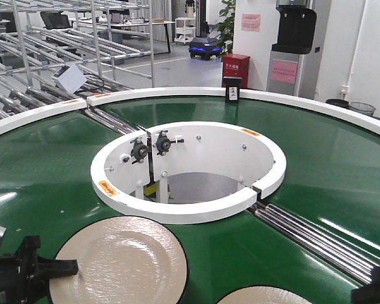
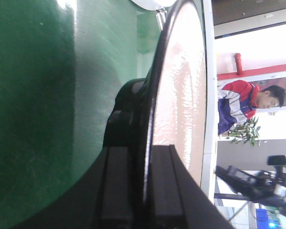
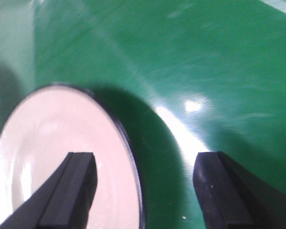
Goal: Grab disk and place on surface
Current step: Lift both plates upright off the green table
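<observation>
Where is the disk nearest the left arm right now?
In the front view the disk is held tilted above the green belt at bottom left, just below the white ring, its rim between the fingers of the left pincer.

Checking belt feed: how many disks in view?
2. Front-left disk above the green belt, rim held in the left gripper. Second disk cut off at the bottom edge, by the open right gripper. More may be off-frame.

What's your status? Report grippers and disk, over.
Left gripper shut on disk rim; disk tilted above green belt. Right gripper open above second disk edge. Nothing seen blocking.
</observation>
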You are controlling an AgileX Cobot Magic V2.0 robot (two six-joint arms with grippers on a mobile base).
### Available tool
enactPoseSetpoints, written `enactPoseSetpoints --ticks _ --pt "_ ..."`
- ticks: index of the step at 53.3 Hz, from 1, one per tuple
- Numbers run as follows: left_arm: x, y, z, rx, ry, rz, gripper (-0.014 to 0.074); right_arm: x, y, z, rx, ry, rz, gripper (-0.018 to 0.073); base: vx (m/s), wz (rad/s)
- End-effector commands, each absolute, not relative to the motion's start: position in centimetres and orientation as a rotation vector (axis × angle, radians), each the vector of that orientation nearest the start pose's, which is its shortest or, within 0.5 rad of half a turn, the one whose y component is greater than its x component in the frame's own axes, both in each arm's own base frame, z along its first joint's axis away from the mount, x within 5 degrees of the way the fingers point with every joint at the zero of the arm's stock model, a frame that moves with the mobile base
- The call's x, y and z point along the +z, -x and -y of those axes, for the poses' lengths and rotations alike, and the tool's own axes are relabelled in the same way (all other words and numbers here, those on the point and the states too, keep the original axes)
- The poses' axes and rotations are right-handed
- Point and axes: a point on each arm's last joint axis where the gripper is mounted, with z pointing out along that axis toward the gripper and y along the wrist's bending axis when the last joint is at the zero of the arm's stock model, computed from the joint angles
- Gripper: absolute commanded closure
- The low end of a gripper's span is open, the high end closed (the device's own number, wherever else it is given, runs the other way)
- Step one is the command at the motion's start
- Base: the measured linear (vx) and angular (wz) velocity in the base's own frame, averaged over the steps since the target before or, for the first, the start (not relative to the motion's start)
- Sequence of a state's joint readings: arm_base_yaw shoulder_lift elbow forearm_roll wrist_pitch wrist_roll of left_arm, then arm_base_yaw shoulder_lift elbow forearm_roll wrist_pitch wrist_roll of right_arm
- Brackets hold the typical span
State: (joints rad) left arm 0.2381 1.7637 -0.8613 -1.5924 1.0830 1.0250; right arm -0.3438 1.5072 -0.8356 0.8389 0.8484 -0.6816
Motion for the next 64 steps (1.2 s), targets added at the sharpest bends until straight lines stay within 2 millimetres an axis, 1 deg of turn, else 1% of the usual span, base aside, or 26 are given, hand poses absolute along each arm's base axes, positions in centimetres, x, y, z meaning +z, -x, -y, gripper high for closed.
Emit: enactPoseSetpoints --ticks 1,9,14,19,24,27,30,34,39,44,46,49,53,58,64 --pt "23.6 -31.9 0.9 -1.57 0.316 -2.012 0.0598 21.4 -27.2 3.4 0.712 -0.181 -2.581 0.0065 0.0 0.0" --pt "25.2 -31.3 1.0 -1.52 0.288 -1.985 0.0598 19.0 -27.4 2.3 0.736 -0.128 -2.652 0.0065 0.0 0.0" --pt "26.2 -31.0 1.0 -1.488 0.279 -1.969 0.0598 18.3 -27.6 1.3 0.772 -0.068 -2.677 0.0065 0.0 0.0" --pt "27.1 -30.6 0.9 -1.467 0.31 -1.959 0.0598 17.5 -27.9 -0.3 0.817 -0.002 -2.703 0.0065 0.0 0.0" --pt "27.9 -30.3 0.9 -1.446 0.304 -1.946 0.0598 16.7 -28.0 -1.8 0.865 0.068 -2.732 0.0065 0.0 0.0" --pt "28.2 -30.1 1.0 -1.44 0.295 -1.939 0.0598 16.3 -28.0 -2.5 0.879 0.092 -2.748 0.0075 0.0 0.0" --pt "28.6 -29.9 1.0 -1.437 0.284 -1.931 0.0598 16.0 -28.1 -2.8 0.889 0.09 -2.76 0.0103 0.0 0.0" --pt "28.8 -29.8 1.1 -1.435 0.275 -1.925 0.0598 15.9 -28.0 -2.9 0.901 0.064 -2.769 0.0179 0.0 0.0" --pt "29.0 -29.7 1.1 -1.435 0.268 -1.923 0.0598 16.0 -28.0 -3.0 0.924 0.032 -2.778 0.0339 0.0 0.0" --pt "29.0 -29.7 1.1 -1.433 0.27 -1.923 0.0598 16.1 -27.9 -3.1 0.954 0.004 -2.788 0.0517 0.0 0.0" --pt "29.0 -29.7 1.1 -1.431 0.271 -1.923 0.0598 16.3 -28.0 -3.1 0.965 -0.003 -2.787 0.0577 0.0 0.0" --pt "28.9 -29.7 1.1 -1.426 0.275 -1.924 0.0598 16.9 -28.2 -3.2 0.984 -0.022 -2.781 0.0573 0.0 0.0" --pt "28.8 -29.9 0.9 -1.398 0.297 -1.928 0.0598 18.2 -28.4 -3.2 1.005 -0.028 -2.755 0.0573 0.0 0.0" --pt "28.6 -30.1 0.6 -1.348 0.333 -1.937 0.0598 20.8 -28.7 -2.9 1.03 -0.049 -2.702 0.0571 0.0 0.0" --pt "28.1 -30.5 0.1 -1.257 0.375 -1.964 0.0598 24.7 -28.8 -1.9 1.059 -0.143 -2.625 0.0571 0.0 0.0"
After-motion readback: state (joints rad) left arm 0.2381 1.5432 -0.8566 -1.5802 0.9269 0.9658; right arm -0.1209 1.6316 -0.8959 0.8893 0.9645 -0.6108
